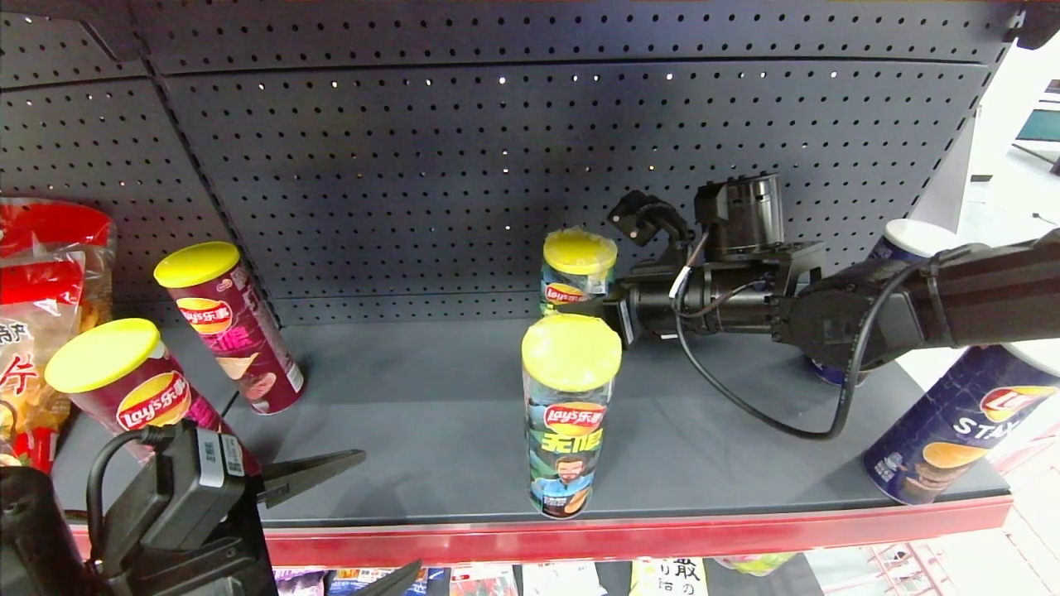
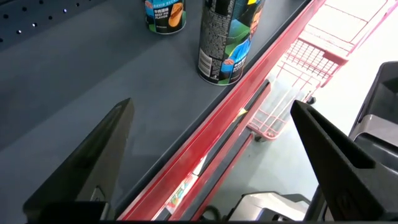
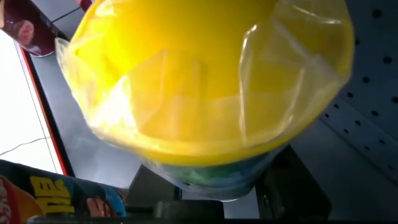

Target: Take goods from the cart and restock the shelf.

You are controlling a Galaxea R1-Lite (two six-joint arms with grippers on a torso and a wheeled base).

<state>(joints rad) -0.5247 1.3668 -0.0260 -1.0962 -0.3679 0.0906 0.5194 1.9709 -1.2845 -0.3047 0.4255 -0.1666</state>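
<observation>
My right gripper (image 1: 598, 310) is releasing the upright green chip can with a yellow plastic lid (image 1: 577, 273) from its side. It stands at the back of the dark metal shelf (image 1: 414, 430), straight behind a matching yellow-lidded can (image 1: 570, 414) (my left gripper (image 2: 211, 106), jaws wide, is farther off).

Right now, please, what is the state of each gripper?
Left gripper: open, holding nothing.
Right gripper: opening around the rear yellow-lidded can.

shelf deck (image 1: 397, 430): matt dark grey painted metal, smooth. back panel (image 1: 497, 182): perforated, same finish. front can (image 1: 568, 447): glossy printed wrap, yellow plastic lid (image 1: 571, 352). rear can (image 1: 577, 273): crinkled clear film over lid.
</observation>
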